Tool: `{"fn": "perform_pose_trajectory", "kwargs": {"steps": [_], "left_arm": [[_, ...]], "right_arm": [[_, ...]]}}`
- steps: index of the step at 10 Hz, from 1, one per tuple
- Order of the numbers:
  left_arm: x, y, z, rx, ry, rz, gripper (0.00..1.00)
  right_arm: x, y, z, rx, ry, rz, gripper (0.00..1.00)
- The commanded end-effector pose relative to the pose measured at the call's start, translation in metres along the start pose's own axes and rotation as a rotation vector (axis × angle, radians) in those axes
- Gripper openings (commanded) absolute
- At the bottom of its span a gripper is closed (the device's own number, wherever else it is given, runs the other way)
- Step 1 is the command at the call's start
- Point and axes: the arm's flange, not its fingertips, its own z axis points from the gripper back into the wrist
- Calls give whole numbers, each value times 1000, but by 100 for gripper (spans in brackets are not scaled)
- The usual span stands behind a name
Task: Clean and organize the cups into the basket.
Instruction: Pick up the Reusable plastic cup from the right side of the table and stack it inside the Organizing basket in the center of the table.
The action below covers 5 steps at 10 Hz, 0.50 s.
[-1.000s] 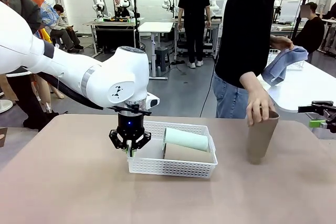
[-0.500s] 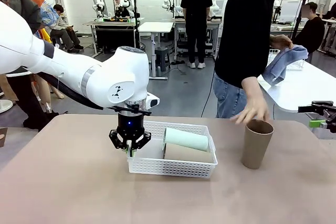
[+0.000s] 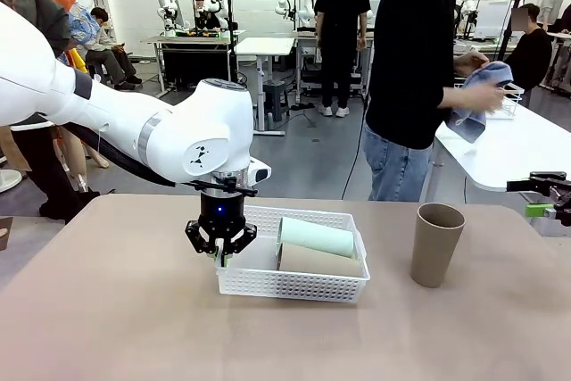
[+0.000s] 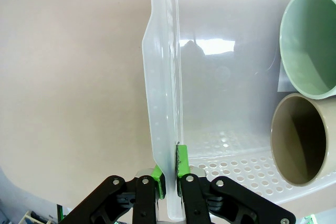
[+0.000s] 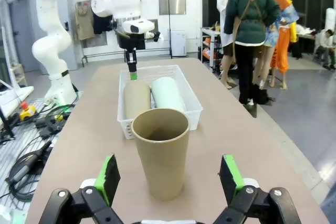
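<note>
The left arm point(image 3: 161, 136) reaches down at the left end of the basket point(image 3: 294, 287). Its jaws are clamped on that short wall, one green pad point(image 4: 181, 161) on each side of the plastic. That grip probably serves to steady the basket, or to be ready to slide it, while cups go in. The basket sits on the worktop point(image 3: 116, 310) near its middle.

Inside it, toward the right end, two cups lie on their sides, touching each other. The mint cup point(image 3: 317, 236) is on the far side and a tan cup point(image 3: 317, 262) on the near side. Lying down they fit along the basket, and the left half is bare, so there looks to be room for one more.

Right of the basket and well apart from it, another tan cup point(image 3: 435, 245) stands upright on the worktop with its mouth up and nothing touching it. It seems to be waiting for pickup. The right arm's jaws stand wide apart and empty at the right edge, level with this cup and pointed at it.

Beyond the worktop a person holds a blue cloth point(image 3: 473, 104) in both hands.

Count: three cups, two tan and one mint; one basket; one cloth.
</note>
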Motion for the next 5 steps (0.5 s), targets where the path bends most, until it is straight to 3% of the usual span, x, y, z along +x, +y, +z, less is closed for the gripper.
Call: {"fn": "perform_pose_trajectory", "kwargs": {"steps": [1, 5], "left_arm": [[0, 0, 2, -3, -3, 1, 0], [0, 0, 2, -3, -3, 1, 0]], "right_arm": [[-31, 1, -27, 57, 53, -10, 100], [-96, -20, -50, 32, 104, -42, 100]]}}
